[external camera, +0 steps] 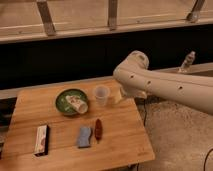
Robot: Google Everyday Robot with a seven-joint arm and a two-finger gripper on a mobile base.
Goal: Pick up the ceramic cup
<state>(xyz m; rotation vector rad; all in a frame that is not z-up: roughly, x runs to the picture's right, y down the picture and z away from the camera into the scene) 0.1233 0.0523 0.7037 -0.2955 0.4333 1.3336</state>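
The ceramic cup (101,94) is a small plain whitish tumbler standing upright on the wooden table (45,107), just right of a green plate (64,101). A cream cup-like thing with darker markings (78,104) lies on its side on the plate. My arm (165,86) reaches in from the right, bent at a rounded joint. My gripper (126,92) hangs below that joint, close to the right of the cup and mostly hidden by the arm.
A blue-grey sponge (84,136) and a dark red elongated item (98,130) lie near the table's front. A white and brown box (41,139) lies at front left. A bottle-like object (187,61) stands on the ledge behind. The table's right edge is below my arm.
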